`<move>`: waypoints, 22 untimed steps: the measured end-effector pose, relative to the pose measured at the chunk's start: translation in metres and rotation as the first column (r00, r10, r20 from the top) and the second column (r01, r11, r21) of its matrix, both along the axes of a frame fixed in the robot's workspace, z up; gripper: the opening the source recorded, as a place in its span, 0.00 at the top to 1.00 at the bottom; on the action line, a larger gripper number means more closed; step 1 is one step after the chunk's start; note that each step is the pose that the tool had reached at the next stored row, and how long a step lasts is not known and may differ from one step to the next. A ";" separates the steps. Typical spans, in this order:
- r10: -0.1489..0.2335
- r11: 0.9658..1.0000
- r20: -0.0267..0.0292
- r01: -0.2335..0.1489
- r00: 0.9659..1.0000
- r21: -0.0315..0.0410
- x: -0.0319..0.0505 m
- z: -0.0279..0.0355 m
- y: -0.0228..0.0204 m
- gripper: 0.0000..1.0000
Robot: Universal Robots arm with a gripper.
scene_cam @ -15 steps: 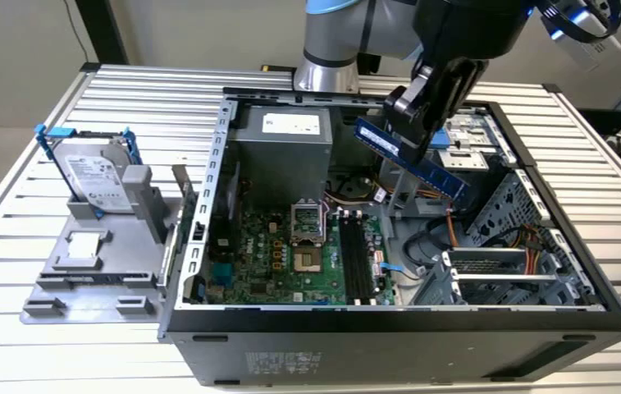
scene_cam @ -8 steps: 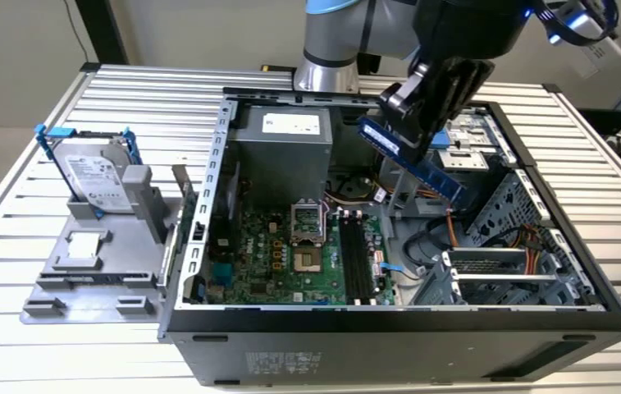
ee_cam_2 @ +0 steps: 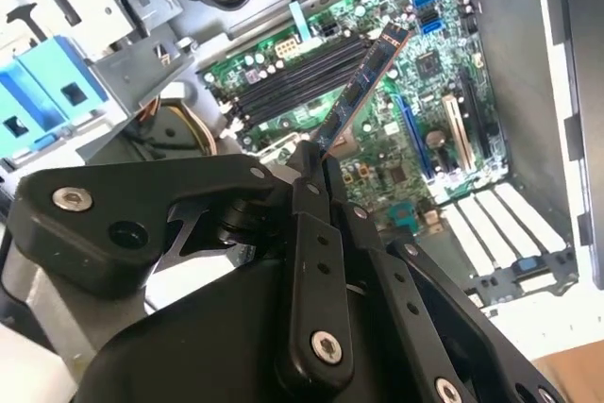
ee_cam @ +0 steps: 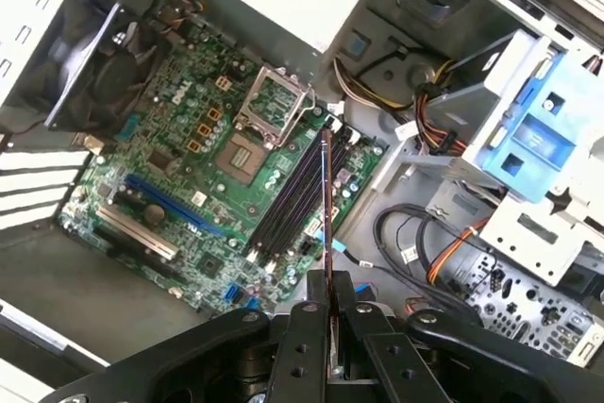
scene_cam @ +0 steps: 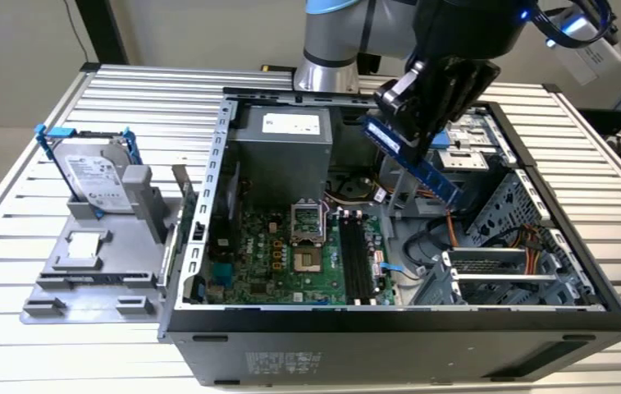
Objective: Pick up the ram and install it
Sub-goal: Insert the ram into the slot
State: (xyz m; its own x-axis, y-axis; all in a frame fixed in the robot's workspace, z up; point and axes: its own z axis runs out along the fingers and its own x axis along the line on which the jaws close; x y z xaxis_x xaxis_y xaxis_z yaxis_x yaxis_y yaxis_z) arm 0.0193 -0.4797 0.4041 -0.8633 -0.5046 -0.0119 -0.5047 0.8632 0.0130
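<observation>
Jaws: closed on the ram (scene_cam: 428, 171) near its middle, pinching it across its flat faces; it runs out free on both sides of them.
Ram, place: in the air above the open computer case (scene_cam: 221, 164), tilted, one end pointing down and toward the near right in the exterior view. It touches nothing but the jaws.
Ram, look: a long, narrow, flat stick, dark blue, with a row of darker chips along the face. In the first wrist view I see it edge-on as a thin line (ee_cam: 327, 205); in the second wrist view it is foreshortened, with a thin orange strip along one long edge (ee_cam_2: 363, 87).
Done so far: the pick-up, by my judgement, since the stick is off every surface and held firm.
Left to do: the seating. The long black memory slots (scene_cam: 356, 267) look empty, and the stick hangs well above them.
Line-up: in the first wrist view the stick's edge runs roughly along the slots (ee_cam: 288, 191), though I cannot tell over which one.
Around it: the green motherboard (scene_cam: 277, 263) with its processor socket (scene_cam: 308, 217) just left of the slots.
Further out: a silver hard drive (scene_cam: 97, 176) stands in a stand on the slatted bench (scene_cam: 15, 246), at the exterior view's left, well apart.
</observation>
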 end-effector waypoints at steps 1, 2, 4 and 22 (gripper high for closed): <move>-0.013 1.000 0.000 0.013 1.000 0.000 0.0000 0.0000 0.0000 1.00; -0.026 1.000 0.000 0.026 1.000 0.000 0.0000 0.0001 0.0000 1.00; -0.051 0.999 0.000 0.051 0.999 0.000 0.0000 0.0001 0.0000 1.00; -0.331 0.943 0.000 0.331 0.943 0.000 0.0000 -0.0018 0.0000 1.00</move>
State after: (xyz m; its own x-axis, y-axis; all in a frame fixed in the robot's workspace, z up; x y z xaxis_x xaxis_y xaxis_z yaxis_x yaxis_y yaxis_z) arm 0.0193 -0.4798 0.4023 -0.9817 -0.1899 -0.0118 -0.1901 0.9817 0.0129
